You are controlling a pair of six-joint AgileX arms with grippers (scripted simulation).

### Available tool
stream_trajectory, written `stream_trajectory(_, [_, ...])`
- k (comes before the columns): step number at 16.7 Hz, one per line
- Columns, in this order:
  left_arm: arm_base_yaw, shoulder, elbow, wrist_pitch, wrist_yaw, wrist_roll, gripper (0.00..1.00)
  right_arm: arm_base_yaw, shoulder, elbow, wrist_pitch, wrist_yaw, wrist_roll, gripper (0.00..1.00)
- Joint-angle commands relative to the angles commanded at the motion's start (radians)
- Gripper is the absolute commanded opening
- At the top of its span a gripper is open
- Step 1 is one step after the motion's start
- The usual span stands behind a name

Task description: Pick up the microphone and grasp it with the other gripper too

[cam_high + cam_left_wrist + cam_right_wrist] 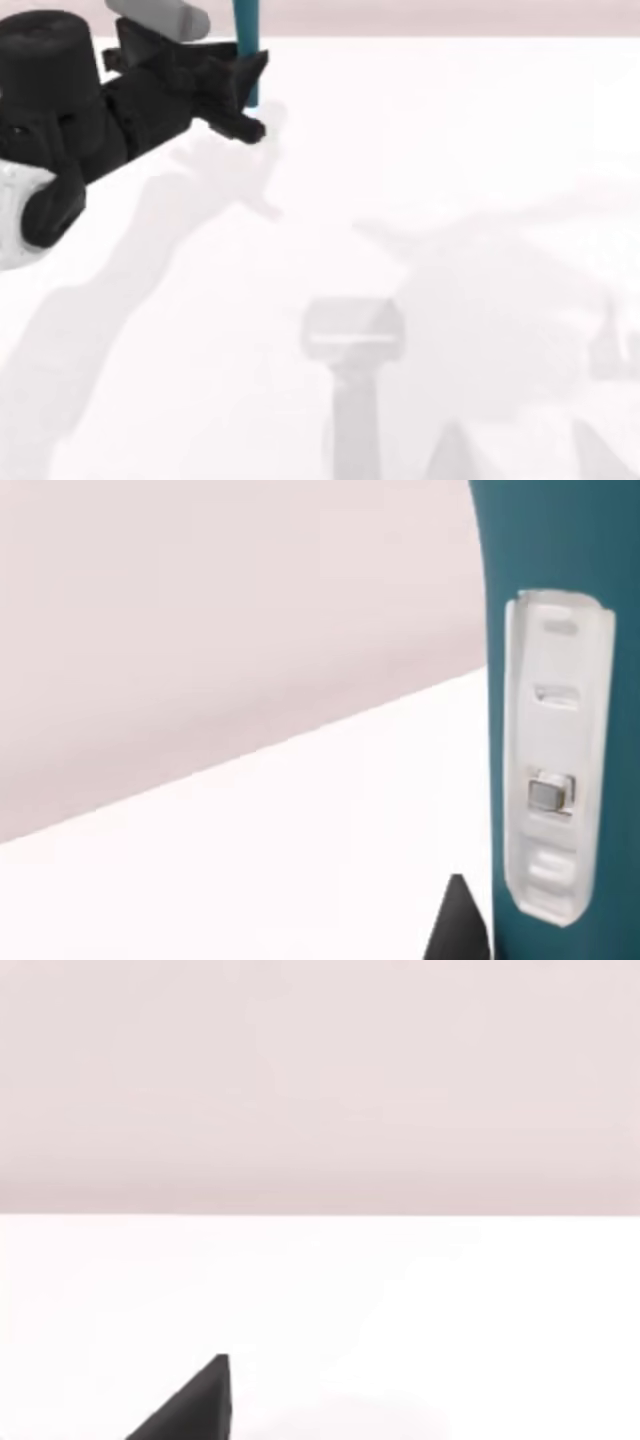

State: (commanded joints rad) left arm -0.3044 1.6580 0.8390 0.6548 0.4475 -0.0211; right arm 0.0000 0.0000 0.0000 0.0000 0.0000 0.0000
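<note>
- One arm only was at work: the left gripper [243,100] was at the far left part of the table [420,200], with its black fingers closed around the microphone [245,45].
- The microphone stood upright between those fingers, its long axis running nearly straight up from the hand, and its teal handle continued above the gripper until it left the top view.
- Its rounded head could not be seen in any view, so which end pointed up I can only suppose; the head was probably above, outside the picture.
- In the left wrist view the teal body [560,540] filled one side very close to the camera, with the white switch strip [556,760] facing the wrist, and one black fingertip [458,925] showed just beside the handle.
- The right gripper [190,1410] showed only as a dark tip in its own wrist view, looking at bare table; whether its fingers were spread or pressed together I cannot tell.
- In the top view the right arm itself did not appear, only grey shadows on the near right, so it seemed well apart from the microphone.
- For the second grasp, I judge that the free length of handle above the left hand is the place to take, and the left gripper must carry the microphone toward the middle, for the right gripper to meet it there and approach the upright handle from the side.
</note>
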Motion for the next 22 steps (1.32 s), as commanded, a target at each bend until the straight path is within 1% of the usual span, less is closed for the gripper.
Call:
stream_trajectory(2, [0.006, -0.043, -0.027, 0.083, 0.038, 0.025, 0.00, 0.000, 0.000, 0.000, 0.000, 0.000, 0.000, 1.00])
stream_trajectory(4, [0.009, -0.067, -0.039, 0.122, 0.056, 0.038, 0.00, 0.000, 0.000, 0.000, 0.000, 0.000, 0.000, 1.00])
stream_trajectory(10, [0.000, -0.067, -0.037, 0.126, 0.053, 0.039, 0.00, 0.000, 0.000, 0.000, 0.000, 0.000, 0.000, 1.00])
stream_trajectory(11, [-0.013, -0.066, -0.040, 0.135, 0.040, 0.039, 0.00, 0.000, 0.000, 0.000, 0.000, 0.000, 0.000, 1.00])
stream_trajectory(13, [-0.065, -0.066, -0.053, 0.168, -0.014, 0.035, 0.00, 0.000, 0.000, 0.000, 0.000, 0.000, 0.000, 1.00])
stream_trajectory(15, [-0.138, -0.067, -0.074, 0.212, -0.092, 0.030, 0.00, 0.000, 0.000, 0.000, 0.000, 0.000, 0.000, 1.00])
stream_trajectory(18, [-0.255, -0.073, -0.108, 0.280, -0.221, 0.019, 0.00, 0.000, 0.000, 0.000, 0.000, 0.000, 0.000, 1.00])
stream_trajectory(19, [-0.286, -0.076, -0.116, 0.298, -0.253, 0.017, 0.00, 0.000, 0.000, 0.000, 0.000, 0.000, 0.000, 1.00])
stream_trajectory(20, [-0.307, -0.080, -0.122, 0.313, -0.274, 0.015, 0.00, 0.000, 0.000, 0.000, 0.000, 0.000, 0.000, 1.00])
stream_trajectory(22, [-0.318, -0.082, -0.126, 0.321, -0.286, 0.014, 0.00, 0.000, 0.000, 0.000, 0.000, 0.000, 0.000, 1.00])
